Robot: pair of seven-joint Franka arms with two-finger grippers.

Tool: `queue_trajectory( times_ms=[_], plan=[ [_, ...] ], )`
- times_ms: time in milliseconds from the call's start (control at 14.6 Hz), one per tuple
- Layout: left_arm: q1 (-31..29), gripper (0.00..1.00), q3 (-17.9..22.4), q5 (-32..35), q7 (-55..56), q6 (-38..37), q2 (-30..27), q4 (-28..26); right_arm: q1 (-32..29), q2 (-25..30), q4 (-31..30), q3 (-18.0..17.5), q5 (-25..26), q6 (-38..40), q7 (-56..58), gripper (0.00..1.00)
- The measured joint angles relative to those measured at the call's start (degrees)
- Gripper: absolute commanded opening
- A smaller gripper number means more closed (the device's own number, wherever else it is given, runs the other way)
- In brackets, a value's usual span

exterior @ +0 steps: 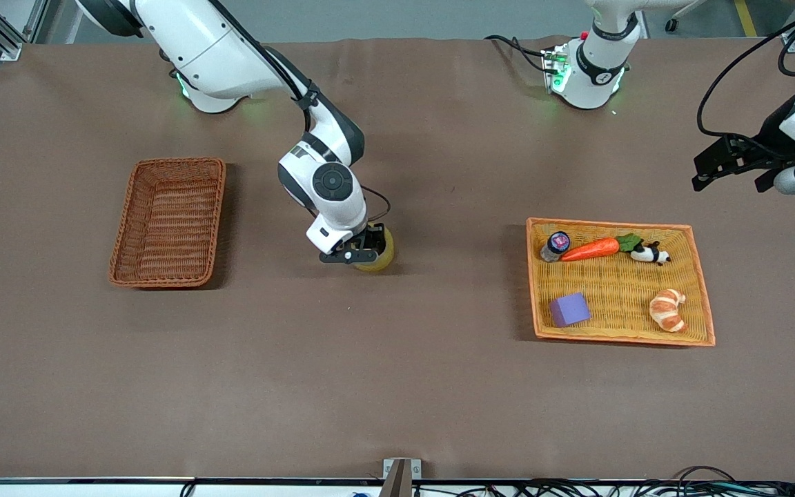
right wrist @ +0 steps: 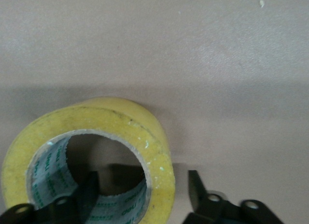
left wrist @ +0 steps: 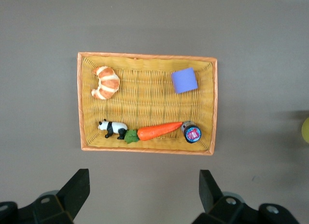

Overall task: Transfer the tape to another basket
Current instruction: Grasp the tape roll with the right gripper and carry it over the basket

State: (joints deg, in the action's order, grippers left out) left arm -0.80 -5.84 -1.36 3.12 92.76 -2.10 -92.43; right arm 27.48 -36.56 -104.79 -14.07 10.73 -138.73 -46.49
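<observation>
The tape (exterior: pixel 381 255), a yellowish roll, sits on the brown table cloth mid-table, between the two baskets. My right gripper (exterior: pixel 363 250) is down at it and open. In the right wrist view one finger (right wrist: pixel 89 185) is inside the tape's (right wrist: pixel 120 122) hole. The other finger (right wrist: pixel 195 185) is outside the roll's wall, with a gap to it. The reddish-brown wicker basket (exterior: pixel 175 163) stands empty toward the right arm's end. My left gripper (exterior: pixel 732 181) waits open and empty in the air at the left arm's end; it also shows in the left wrist view (left wrist: pixel 143 178).
The orange-yellow woven tray (exterior: pixel 611 224) toward the left arm's end holds a carrot (exterior: pixel 591 249), a small jar (exterior: pixel 556 245), a panda toy (exterior: pixel 649 255), a purple block (exterior: pixel 569 309) and a croissant (exterior: pixel 669 310). It also shows in the left wrist view (left wrist: pixel 145 55).
</observation>
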Motion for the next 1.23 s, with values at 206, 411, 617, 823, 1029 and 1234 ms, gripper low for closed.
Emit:
queue_trajectory(
  times_ms=[206, 411, 617, 823, 1029, 1234],
  plan=[
    [-0.54, 1.0, 0.03, 0.0, -0.99, -1.05, 0.0, 0.0, 0.03, -0.17, -0.01, -0.04, 3.32, 0.02, -4.68, 0.0],
    [-1.12, 1.0, 0.05, 0.0, -1.92, -1.16, -0.01, 0.02, -0.02, -0.16, 0.06, -0.01, 3.94, 0.09, -8.09, 0.0],
    [-1.13, 1.0, 0.04, 0.0, -1.94, -1.15, -0.05, 0.26, -0.07, 0.45, 2.22, -0.22, 3.95, 4.78, -12.0, 0.0],
    [-1.14, 1.0, 0.04, 0.0, -1.94, -1.15, -0.09, 0.38, -1.97, 5.12, 5.91, -1.25, 3.95, 14.46, -13.39, 0.0],
    [-1.14, 1.0, 0.04, 0.0, -1.94, -1.16, -0.17, 0.49, -9.15, 13.28, 6.51, -3.6, 3.18, 24.87, -8.95, 0.0],
    [-1.26, 1.0, 0.08, 0.0, -1.94, -1.16, -0.17, 0.51, -16.77, 21.09, 6.19, -2.32, -0.45, 34.87, 6.02, 0.0]
  ],
)
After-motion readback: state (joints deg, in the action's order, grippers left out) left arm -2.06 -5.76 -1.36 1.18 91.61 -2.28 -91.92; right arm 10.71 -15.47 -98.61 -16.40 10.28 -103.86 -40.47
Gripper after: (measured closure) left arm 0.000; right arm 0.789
